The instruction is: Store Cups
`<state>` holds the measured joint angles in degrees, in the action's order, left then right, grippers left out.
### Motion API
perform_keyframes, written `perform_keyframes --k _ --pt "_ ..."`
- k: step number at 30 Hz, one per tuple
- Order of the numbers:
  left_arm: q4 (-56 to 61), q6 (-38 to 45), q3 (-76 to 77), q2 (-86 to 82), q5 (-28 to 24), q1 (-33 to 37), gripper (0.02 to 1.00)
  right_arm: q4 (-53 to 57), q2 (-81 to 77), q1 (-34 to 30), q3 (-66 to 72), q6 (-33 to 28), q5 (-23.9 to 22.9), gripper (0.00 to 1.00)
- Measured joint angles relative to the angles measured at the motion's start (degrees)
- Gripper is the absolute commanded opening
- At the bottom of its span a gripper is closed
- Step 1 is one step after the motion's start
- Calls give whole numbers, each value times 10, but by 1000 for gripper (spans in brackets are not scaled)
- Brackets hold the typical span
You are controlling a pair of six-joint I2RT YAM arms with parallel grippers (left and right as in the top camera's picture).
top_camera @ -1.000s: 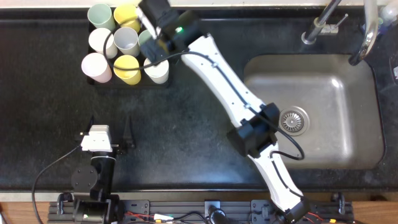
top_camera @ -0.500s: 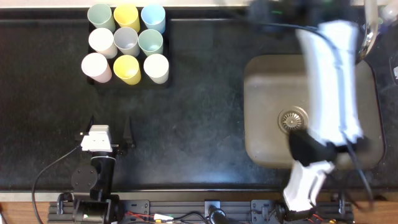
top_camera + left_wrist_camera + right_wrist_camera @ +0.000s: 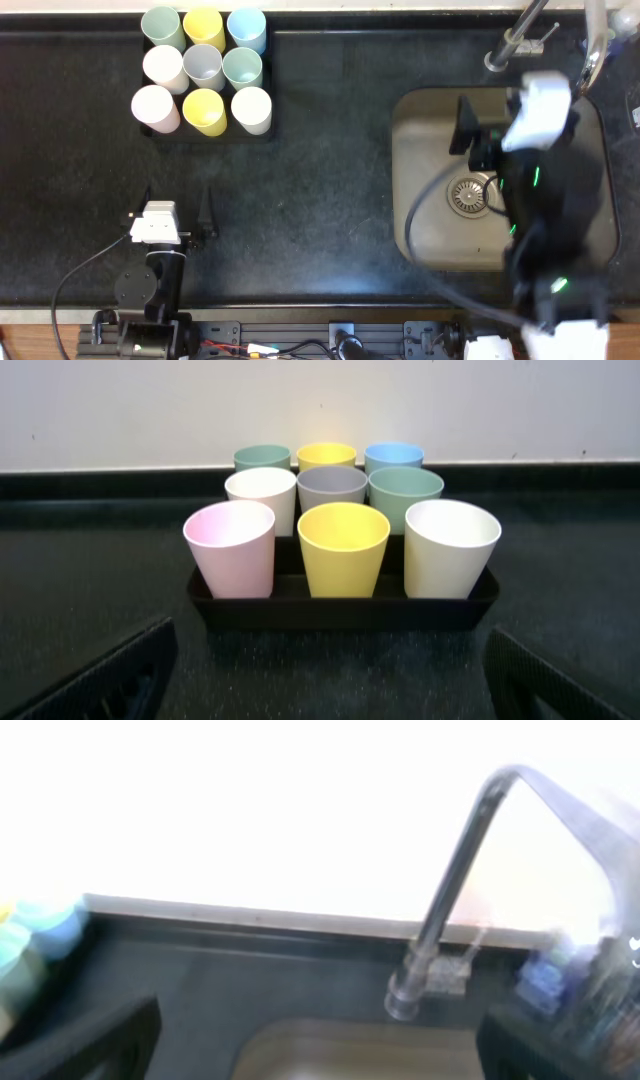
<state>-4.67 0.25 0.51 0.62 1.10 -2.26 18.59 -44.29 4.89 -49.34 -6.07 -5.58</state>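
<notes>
We log nine pastel plastic cups (image 3: 203,66) in a black tray (image 3: 340,612), far-left corner of the dark counter (image 3: 320,180); left gripper (image 3: 330,640) and right gripper (image 3: 318,1018) gape wide, empty.

Left arm: folded low by its base | left gripper (image 3: 176,203): held level, fingers spread wide, empty | right arm: reared up steeply above its base | right gripper (image 3: 318,1035): fingers spread wide, empty

The cups (image 3: 343,548) look like smooth, matt plastic; their tray (image 3: 340,610) is black plastic. The tabletop (image 3: 320,180) is dark, speckled, faintly glossy stone. The sink (image 3: 420,130) is brushed metal, the faucet (image 3: 455,870) polished metal.
</notes>
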Motion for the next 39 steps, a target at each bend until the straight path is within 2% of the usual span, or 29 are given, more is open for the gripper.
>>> perform_keyframes --k 3,12,21,30,39 --pt "0 0 0 0 0 0 998 -113 92 0 136 -15 -17 998" --pt "0 0 0 0 0 0 998 -121 252 0 347 -30 -31 998" --pt "0 0 0 0 0 0 998 -124 274 -4 408 -31 -35 998" --pt "0 0 0 0 0 0 998 -128 378 -8 482 -32 -37 998" --pt "0 0 0 0 0 0 998 -134 435 -8 483 -32 -36 998"
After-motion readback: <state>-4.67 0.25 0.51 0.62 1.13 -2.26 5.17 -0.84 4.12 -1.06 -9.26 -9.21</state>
